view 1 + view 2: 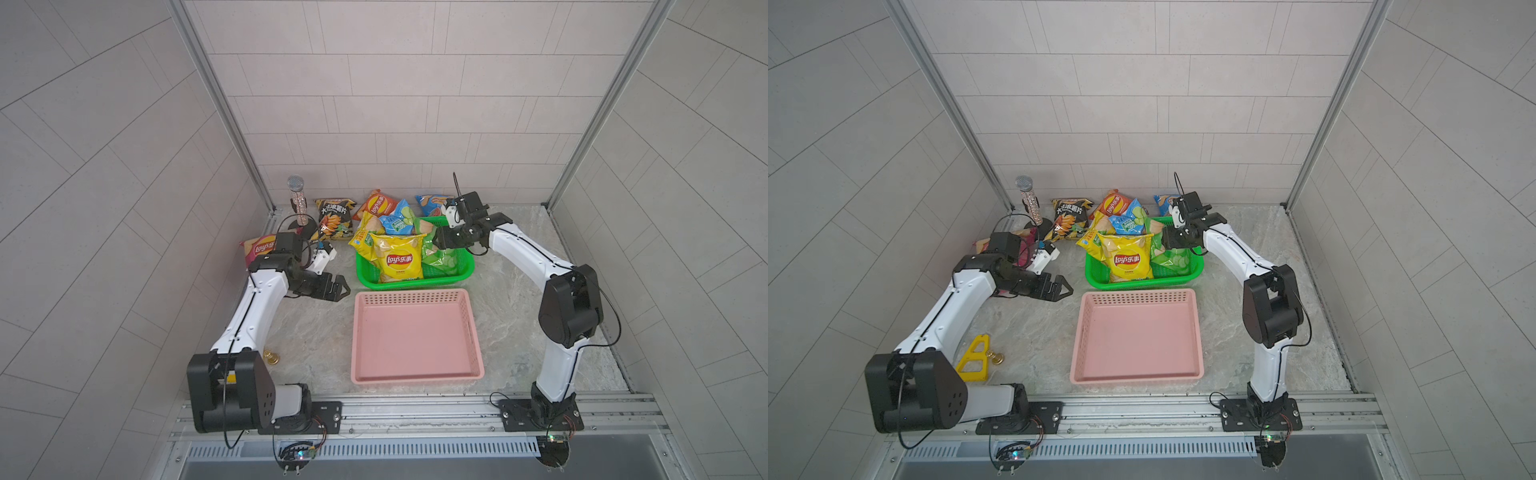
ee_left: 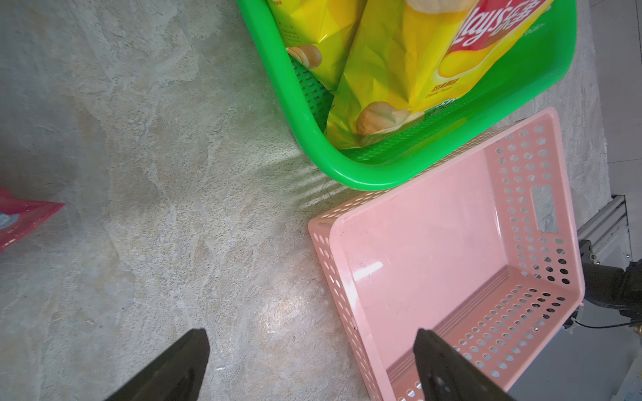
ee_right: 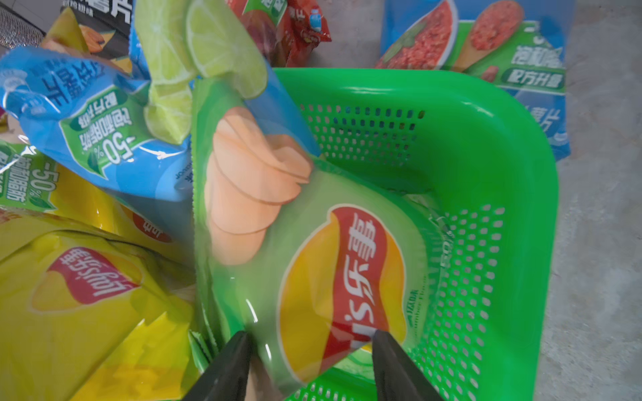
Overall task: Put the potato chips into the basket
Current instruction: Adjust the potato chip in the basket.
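Two robot arms reach over a marble-patterned bench (image 1: 519, 299). In both top views a green basket (image 1: 415, 286) sits mid-bench, with a pink basket (image 1: 415, 296) just beside it on the near side.

The right tool (image 3: 311, 342) hangs over the green basket's right half. Its jaws are partly closed on either side of the end of a green bag (image 3: 312, 225) of potato chips, which narrows between them. The rest of that bag lies inside the basket.

Also in the green basket is a yellow bag (image 1: 401, 262), lying face up. A second yellow bag (image 1: 362, 241) pokes over the edge on the left arm's side. A light blue bag (image 1: 397, 222) printed with lime slices is propped on top at the far edge.

Four bags lie outside the basket on the bench. A black bag (image 1: 332, 218), an orange-red bag (image 1: 376, 204) and a blue bag (image 1: 430, 201) are along the back wall. A magenta bag (image 1: 259, 249) is partly hidden behind the left arm. A glittery microphone (image 1: 297, 199) stands upright near the black bag.

The left tool (image 2: 311, 333) has its jaws spread wide and grips nothing. It hovers above bare bench, near the pink basket's far corner.
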Robot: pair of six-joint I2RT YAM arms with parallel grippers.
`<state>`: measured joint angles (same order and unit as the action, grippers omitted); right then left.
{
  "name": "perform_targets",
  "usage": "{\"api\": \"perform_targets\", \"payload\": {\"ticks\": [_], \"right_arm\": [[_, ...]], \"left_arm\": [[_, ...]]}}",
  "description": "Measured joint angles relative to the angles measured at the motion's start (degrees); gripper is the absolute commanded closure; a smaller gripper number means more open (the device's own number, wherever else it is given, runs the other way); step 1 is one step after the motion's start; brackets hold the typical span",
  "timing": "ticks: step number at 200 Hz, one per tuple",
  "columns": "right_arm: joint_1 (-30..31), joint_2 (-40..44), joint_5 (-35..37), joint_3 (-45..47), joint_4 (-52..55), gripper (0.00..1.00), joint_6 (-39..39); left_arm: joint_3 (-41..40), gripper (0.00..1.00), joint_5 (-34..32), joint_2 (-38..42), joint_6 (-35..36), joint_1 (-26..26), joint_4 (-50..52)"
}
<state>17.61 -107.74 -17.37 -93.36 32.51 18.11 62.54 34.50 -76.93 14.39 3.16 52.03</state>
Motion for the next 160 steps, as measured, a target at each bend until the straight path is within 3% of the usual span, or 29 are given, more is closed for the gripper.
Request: {"api": "perform_targets", "payload": {"ticks": [63,117,160], "right_arm": [[-8.59,8.02,-0.28,8.87,-1.44,0.37,0.96],[-7.89,8.0,-3.52,10.01,-2.91,0.34,0.81],[-7.17,8.55,-11.63,9.99,-6.88,0.3,3.52]], "left_arm": [[-0.17,0.0,0.11,-0.02,0.02,0.0,0.0],[-0.22,0.0,0.17,-0.02,0.0,0.0,0.0],[-0.22,0.0,0.2,-0.09,0.02,0.0,0.0]]}}
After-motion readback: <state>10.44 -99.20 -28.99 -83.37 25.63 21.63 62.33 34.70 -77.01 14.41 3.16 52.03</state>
